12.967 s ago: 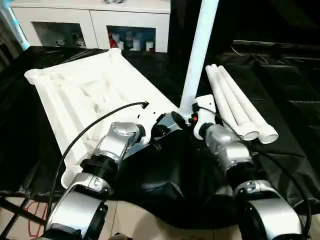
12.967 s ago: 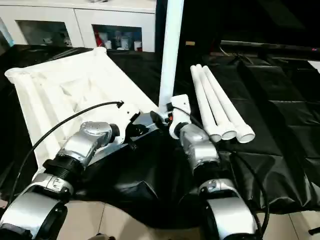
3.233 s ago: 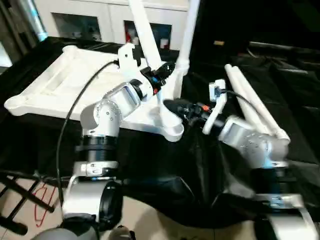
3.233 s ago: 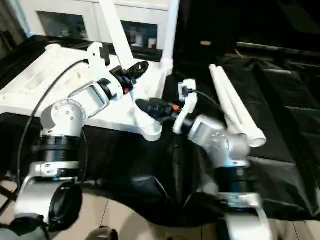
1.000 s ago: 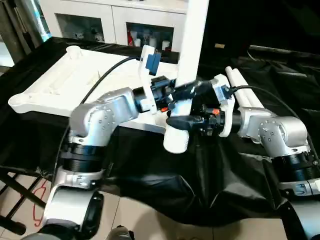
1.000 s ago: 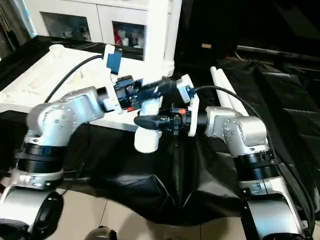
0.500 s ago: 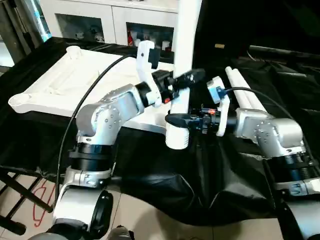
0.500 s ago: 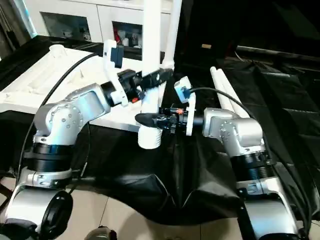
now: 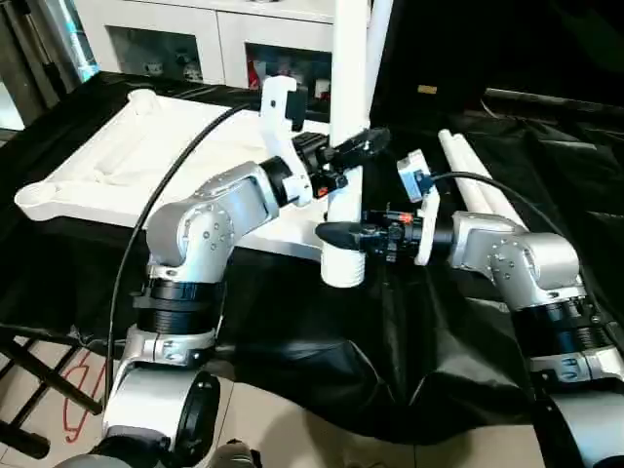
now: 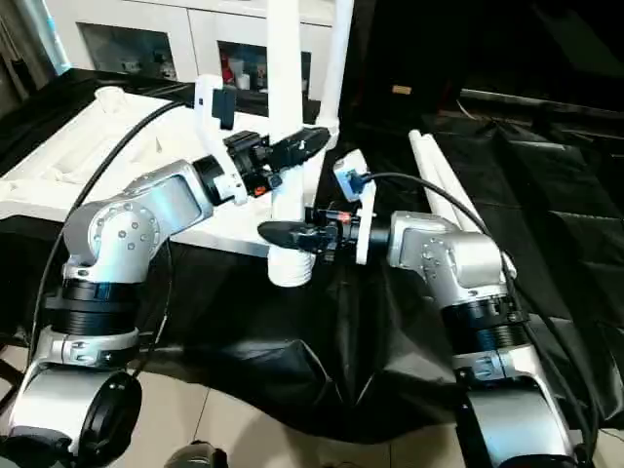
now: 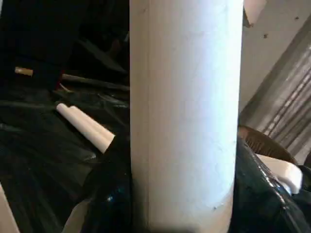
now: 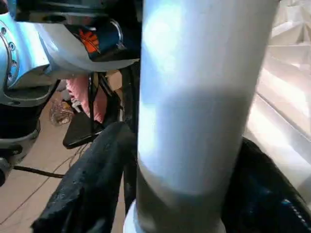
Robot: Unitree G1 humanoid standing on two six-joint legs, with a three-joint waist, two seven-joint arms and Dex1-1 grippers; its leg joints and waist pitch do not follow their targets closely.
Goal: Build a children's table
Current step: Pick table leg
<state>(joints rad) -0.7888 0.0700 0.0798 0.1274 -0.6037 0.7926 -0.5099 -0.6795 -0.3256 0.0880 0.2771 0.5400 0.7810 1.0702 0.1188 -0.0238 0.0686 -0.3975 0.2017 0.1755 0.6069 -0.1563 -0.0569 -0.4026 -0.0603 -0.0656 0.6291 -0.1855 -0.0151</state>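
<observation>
The white tabletop [image 9: 117, 161] lies underside up on black cloth, left of centre. One white leg [image 9: 377, 24] stands in its far right corner. A second leg [image 9: 347, 88] is upright at the near right corner, its lower end [image 9: 341, 270] in the air, clear of the tabletop. My left gripper [image 9: 353, 151] is shut on this leg from the left, and my right gripper [image 9: 341, 232] is shut on it lower down. Black fingers [image 11: 109, 189] flank the tube [image 11: 187, 111] in the left wrist view, as do fingers [image 12: 95, 184] in the right wrist view. Two more legs [image 9: 473, 180] lie to the right.
A white glass-door cabinet [image 9: 185, 44] stands behind the work. The black cloth [image 9: 322, 361] hangs over the front edge above a tiled floor. A red cable [image 9: 68, 405] and a black stand foot lie on the floor at the lower left.
The held leg has been picked up from beside the others on the right and is now upright. My left forearm has swung up and my right gripper has followed the leg leftward.
</observation>
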